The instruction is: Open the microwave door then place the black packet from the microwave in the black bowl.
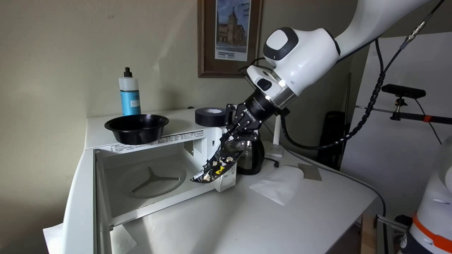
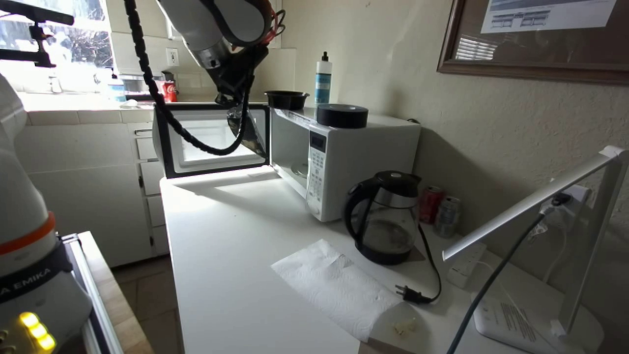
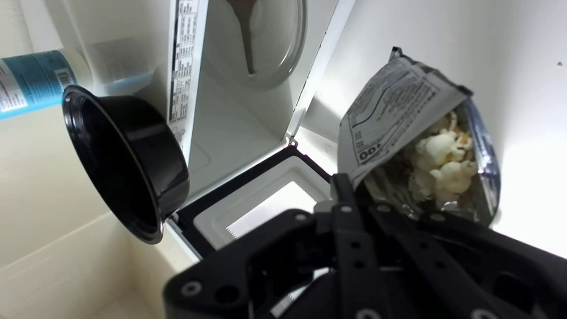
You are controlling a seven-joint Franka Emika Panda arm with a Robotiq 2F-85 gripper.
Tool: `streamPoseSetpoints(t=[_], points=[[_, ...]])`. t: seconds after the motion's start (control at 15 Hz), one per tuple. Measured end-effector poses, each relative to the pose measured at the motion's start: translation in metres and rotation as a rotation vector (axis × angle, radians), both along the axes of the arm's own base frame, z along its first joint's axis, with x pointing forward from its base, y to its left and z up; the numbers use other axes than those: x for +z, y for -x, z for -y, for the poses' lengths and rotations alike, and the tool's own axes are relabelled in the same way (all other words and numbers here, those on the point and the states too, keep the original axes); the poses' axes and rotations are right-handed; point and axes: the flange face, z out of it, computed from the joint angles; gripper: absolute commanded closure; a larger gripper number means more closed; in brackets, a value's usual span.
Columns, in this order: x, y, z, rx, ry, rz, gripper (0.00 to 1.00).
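Pinching the black packet [image 1: 218,162], your gripper [image 1: 224,137] seems mid-placing — next, lift above the black bowl [image 1: 138,135] ahead of it.

White microwave [image 2: 366,157], plain black bowl [image 1: 139,137].
The black packet [image 1: 219,163] has cream blotches and a yellow patch; the bottle [image 1: 130,101] is white, blue and black.

On the microwave [image 1: 182,119], near left, sits the bowl [image 1: 137,132], the bottle [image 1: 130,100] behind, the roll [image 1: 209,119] at right. The microwave door [image 1: 79,201] stands at left. The packet [image 1: 219,164] hangs from the tool [image 1: 225,137] before the microwave; farther right, the jug [image 1: 257,158] and sheet [image 1: 280,183] rest on the tabletop [image 1: 229,222].
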Motion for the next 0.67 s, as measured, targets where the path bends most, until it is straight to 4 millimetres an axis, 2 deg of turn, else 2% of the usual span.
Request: streamPoseSetpoints(t=[0.13,0.27,0.4,0.67], points=[[0.010,-0.003,-0.011,-0.001,-0.036,0.016,1.00],[0.037,-0.007,-0.020,0.014,-0.092,0.036,1.00],[0.076,-0.007,-0.018,0.050,-0.132,0.066,1.00],[0.160,-0.003,0.001,0.103,-0.145,0.170,0.99]])
